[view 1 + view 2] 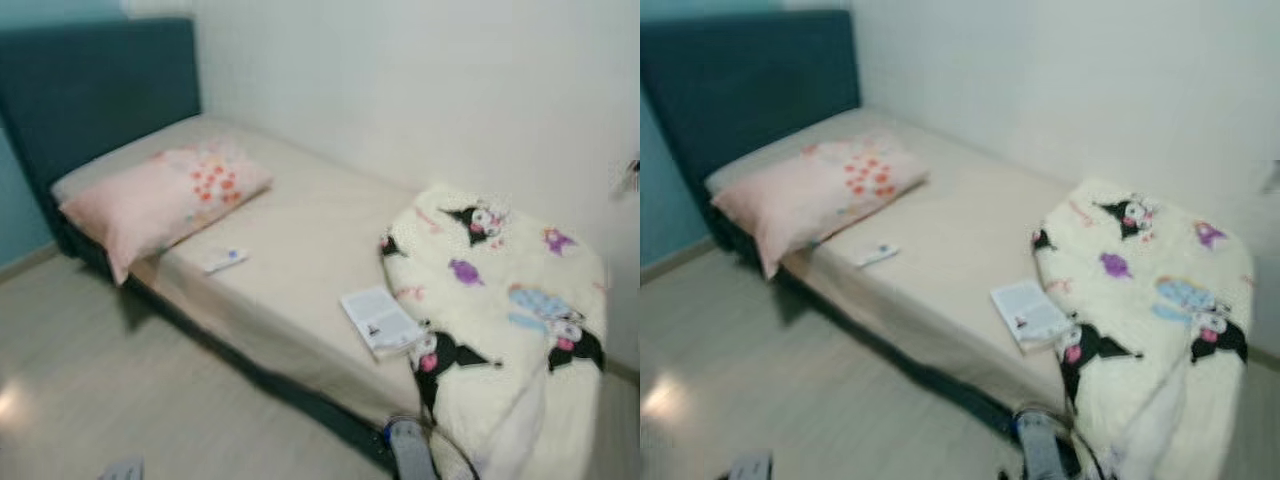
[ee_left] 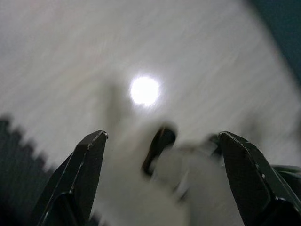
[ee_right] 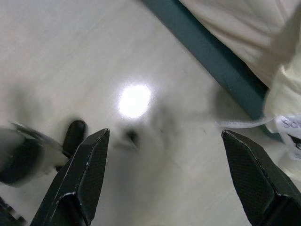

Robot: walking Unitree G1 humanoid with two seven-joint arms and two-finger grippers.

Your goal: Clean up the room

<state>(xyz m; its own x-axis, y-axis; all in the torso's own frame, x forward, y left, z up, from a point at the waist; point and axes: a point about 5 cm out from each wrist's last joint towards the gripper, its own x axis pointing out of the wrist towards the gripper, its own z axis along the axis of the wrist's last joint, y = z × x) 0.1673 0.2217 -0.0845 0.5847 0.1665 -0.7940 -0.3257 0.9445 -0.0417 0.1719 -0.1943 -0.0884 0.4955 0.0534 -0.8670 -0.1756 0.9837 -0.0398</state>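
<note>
Bed (image 1: pixel 300 250) with blanket (image 1: pixel 500 320), pale floor (image 1: pixel 90 370)

A: The room is looking evenly lit and soft, and both eye views are showing a slight blur, so the print on the blanket (image 1: pixel 500 290) is not reading sharp.

B: A pale glare is lying on the floor (image 1: pixel 90 390) at the low left, and the bed (image 1: pixel 300 260) is casting a dark shadow along its near edge.

A: In the wrist views a round bright reflection (image 3: pixel 134 100) is shining on the floor, from a lamp above.

B: The left wrist view is looking dimmer and heavily smeared, and the black fingers (image 2: pixel 80 174) are staying sharper than the rest.
</note>
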